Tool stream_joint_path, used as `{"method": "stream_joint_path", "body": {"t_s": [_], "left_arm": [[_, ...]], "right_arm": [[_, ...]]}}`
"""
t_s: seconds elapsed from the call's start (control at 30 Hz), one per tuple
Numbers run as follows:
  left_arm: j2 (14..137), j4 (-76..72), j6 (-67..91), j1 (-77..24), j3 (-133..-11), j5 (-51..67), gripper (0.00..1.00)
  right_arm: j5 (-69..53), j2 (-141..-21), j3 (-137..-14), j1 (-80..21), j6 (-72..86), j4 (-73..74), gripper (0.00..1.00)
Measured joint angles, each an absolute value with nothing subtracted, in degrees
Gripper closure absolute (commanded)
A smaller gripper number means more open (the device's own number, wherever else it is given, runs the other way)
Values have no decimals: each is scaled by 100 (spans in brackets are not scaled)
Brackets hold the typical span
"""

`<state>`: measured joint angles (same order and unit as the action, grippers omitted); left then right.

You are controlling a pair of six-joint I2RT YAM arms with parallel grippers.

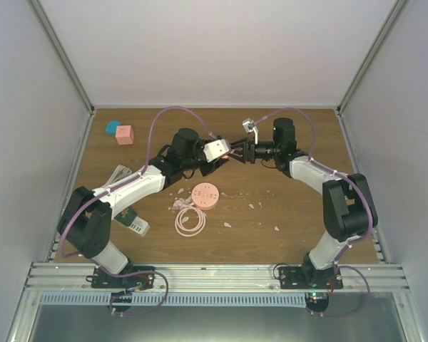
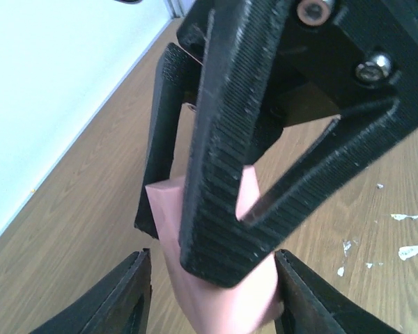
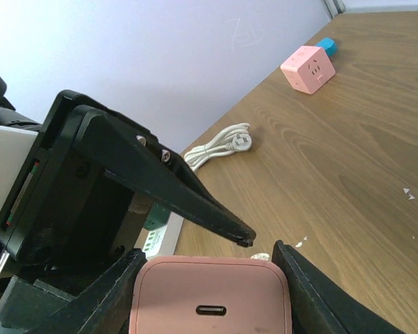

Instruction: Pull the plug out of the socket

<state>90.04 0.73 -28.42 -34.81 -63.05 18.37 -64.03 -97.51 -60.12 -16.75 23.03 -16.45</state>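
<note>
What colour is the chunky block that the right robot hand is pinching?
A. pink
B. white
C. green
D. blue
A: in the right wrist view, the block clamped between the right gripper's two fingers is plainly pink, with a small dark slot in its face.
</note>
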Motion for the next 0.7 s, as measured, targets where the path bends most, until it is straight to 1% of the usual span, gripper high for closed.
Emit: {"method": "stream_joint_path", "body": {"t_s": [0.07, 0.2, 0.27, 0.3, 0.37, 0.47, 0.53, 0.6, 0.7], "left_arm": [[9037, 47, -2799, -3511, -6326, 1780, 49], [9107, 25, -2724, -3583, -6383, 1702, 62], [9139, 38, -2694, -3618, -6407, 1638, 68], [9157, 47, -2679, -3625, -6418, 1588, 70], [9179, 38, -2672, -3636, -6442, 1474, 75], [9181, 36, -2639, -3634, -6445, 1396, 78], [9181, 32, -2637, -3614, -6445, 1393, 80], [9181, 43, -2633, -3557, -6445, 1433, 82], [9181, 73, -2600, -3395, -6445, 1520, 85]], "right_arm": [[-6412, -9756, -5972, -1675, 2388, -1697, 67], [-6434, -9791, -5913, -1675, 2523, -1809, 67], [-6423, -9830, -5913, -1669, 2580, -1839, 64], [-6390, -9841, -5913, -1662, 2630, -1844, 61], [-6311, -9852, -5913, -1647, 2727, -1848, 51], [-6318, -9852, -5913, -1643, 2733, -1857, 33], [-6359, -9852, -5909, -1638, 2659, -1828, 23], [-6357, -9852, -5913, -1627, 2617, -1793, 17], [-6335, -9852, -5913, -1564, 2499, -1741, 13]]}}
